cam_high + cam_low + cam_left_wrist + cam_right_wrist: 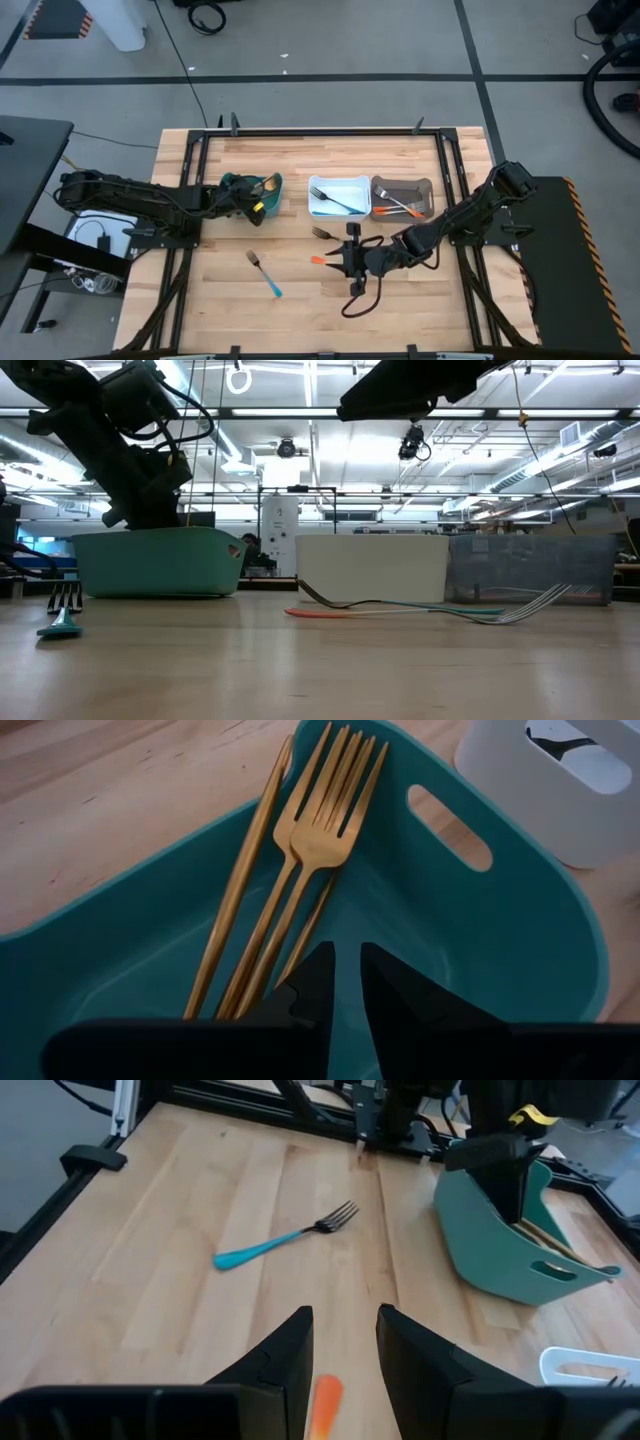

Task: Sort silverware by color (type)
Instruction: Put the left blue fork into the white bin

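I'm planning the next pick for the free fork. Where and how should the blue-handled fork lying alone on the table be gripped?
Grip the blue-handled fork by the middle of its handle, coming straight down from above with the fingers across the handle. It lies flat on the wooden table with bare wood all round, so nothing blocks a top approach; the handle is its thickest, straightest part, while the dark tines are thin. The left gripper looks the likelier to take it.

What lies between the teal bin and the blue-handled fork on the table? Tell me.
Only bare wood. The high view shows nothing between the teal bin and the blue-handled fork.
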You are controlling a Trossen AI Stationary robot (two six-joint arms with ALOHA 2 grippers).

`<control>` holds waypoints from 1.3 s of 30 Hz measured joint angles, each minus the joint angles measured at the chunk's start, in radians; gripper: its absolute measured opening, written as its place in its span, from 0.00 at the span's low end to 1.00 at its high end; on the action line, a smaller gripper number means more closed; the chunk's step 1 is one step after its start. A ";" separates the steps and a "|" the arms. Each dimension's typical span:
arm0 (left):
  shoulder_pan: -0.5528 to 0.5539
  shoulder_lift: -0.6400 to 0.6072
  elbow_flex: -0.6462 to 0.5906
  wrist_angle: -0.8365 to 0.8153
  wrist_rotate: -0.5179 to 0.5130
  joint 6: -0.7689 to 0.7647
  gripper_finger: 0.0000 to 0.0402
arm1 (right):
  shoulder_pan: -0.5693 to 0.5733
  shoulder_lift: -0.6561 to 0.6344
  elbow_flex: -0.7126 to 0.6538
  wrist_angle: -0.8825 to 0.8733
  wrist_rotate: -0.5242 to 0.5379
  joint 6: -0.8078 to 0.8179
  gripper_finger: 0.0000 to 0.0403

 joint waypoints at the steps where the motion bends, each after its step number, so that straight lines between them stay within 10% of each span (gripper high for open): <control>1: 0.000 0.000 0.000 0.000 0.000 0.000 0.15 | 0.000 0.000 0.000 0.000 0.000 0.000 0.30; 39: 0.000 0.000 0.000 0.000 0.000 0.000 0.15 | -0.023 0.000 0.000 -0.007 0.003 0.016 0.30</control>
